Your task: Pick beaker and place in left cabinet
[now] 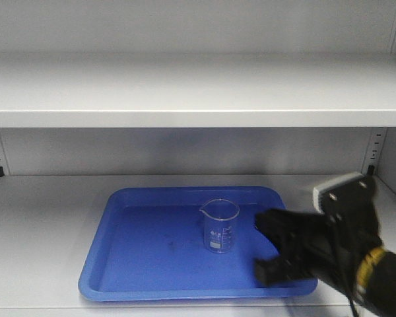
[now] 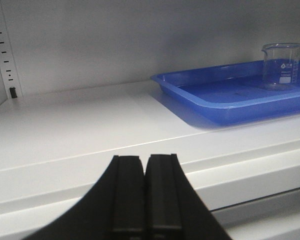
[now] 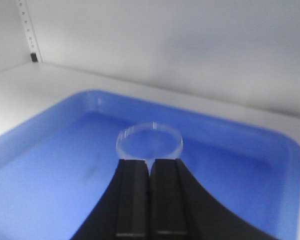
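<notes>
Front view: you are seeing the clear glass beaker (image 1: 220,226) standing upright in a glossy blue tray (image 1: 119,264) on the left cabinet (image 1: 46,224) shelf, right gripper (image 1: 267,247) just beside it, apart.

Left wrist: left gripper (image 2: 145,165) is showing jaws pressed together.

Right wrist: jaws pressed together, beaker rim behind them.

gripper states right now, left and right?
Left gripper: shut, holding nothing, hanging at the front edge of the cabinet shelf.
Right gripper: shut, empty, above the blue tray, just short of the beaker.
</notes>
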